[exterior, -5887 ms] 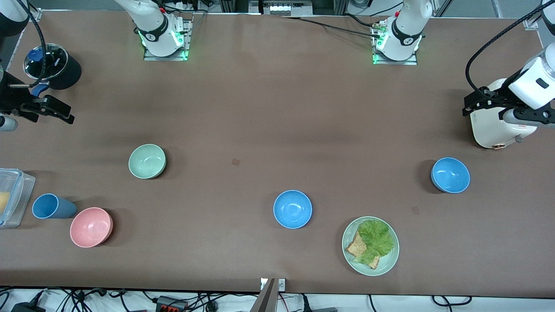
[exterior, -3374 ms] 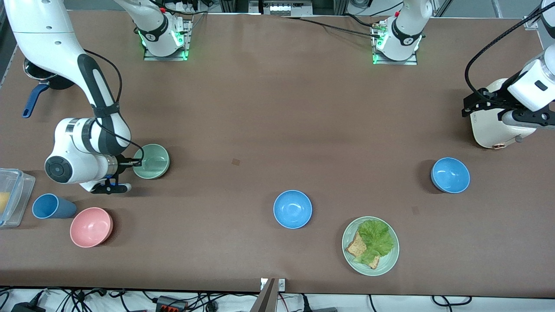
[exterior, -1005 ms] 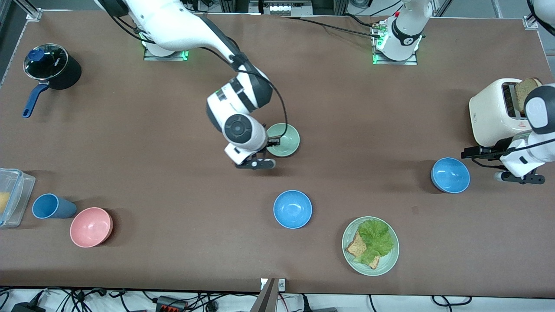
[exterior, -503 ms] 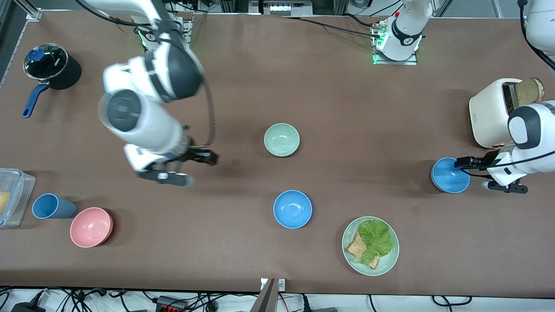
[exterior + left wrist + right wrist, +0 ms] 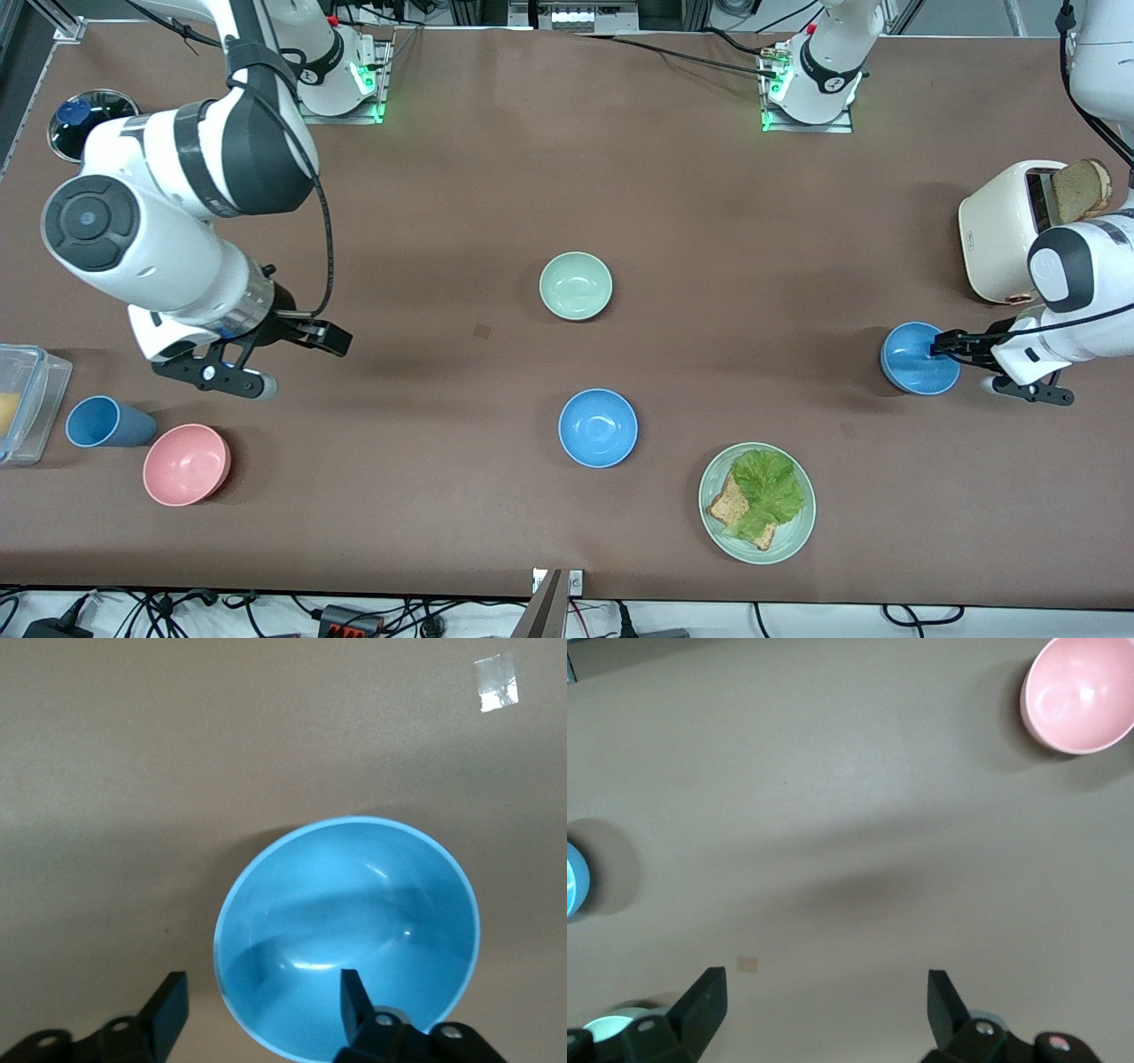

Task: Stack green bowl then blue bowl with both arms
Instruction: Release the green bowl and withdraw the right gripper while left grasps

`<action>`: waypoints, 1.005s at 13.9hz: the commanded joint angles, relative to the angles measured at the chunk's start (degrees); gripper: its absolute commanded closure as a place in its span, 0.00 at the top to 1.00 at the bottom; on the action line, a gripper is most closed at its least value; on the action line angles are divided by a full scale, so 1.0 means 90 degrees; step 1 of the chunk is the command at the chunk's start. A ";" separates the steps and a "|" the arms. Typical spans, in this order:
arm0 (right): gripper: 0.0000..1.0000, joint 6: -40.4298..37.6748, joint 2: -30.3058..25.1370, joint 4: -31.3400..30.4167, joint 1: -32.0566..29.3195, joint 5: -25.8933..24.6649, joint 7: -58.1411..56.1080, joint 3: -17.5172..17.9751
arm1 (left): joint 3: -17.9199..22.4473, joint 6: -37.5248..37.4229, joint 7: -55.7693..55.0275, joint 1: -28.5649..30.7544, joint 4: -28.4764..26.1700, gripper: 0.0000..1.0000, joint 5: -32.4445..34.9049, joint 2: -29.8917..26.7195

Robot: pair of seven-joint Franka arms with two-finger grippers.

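Astride upright blue bowl [image 5: 347,935]'s rim, left pincer [image 5: 261,1005]

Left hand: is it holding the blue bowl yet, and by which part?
Not yet. The left hand straddles the blue bowl's rim, one finger inside, one outside, with gaps showing. The right hand holds nothing.

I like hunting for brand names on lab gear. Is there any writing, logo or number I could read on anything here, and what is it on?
No text here can be read.
Toaster: a small dark mark low on its side and a faint red line near its base, both too small to read.
Pot lid: partly hidden by the right arm, no print legible.
Arm bases: a small dark mark on the band, illegible.
Bowls, cup, plate: no markings visible.
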 commanded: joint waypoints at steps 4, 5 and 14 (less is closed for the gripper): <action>1.00 0.0026 -0.0524 -0.0166 -0.1450 0.0057 -0.1206 0.0657 | -0.0039 0.0537 0.0807 0.0267 0.0181 0.70 0.0090 0.0337; 1.00 0.0026 -0.0602 -0.0176 -0.1655 0.0048 -0.1304 0.0716 | -0.0039 0.0577 0.0819 0.0267 0.0181 0.68 0.0090 0.0367; 1.00 -0.0062 -0.1540 -0.0761 -0.3482 -0.0801 -0.2643 0.2171 | -0.0049 0.0568 0.0721 0.0209 0.0162 0.34 0.0061 0.0416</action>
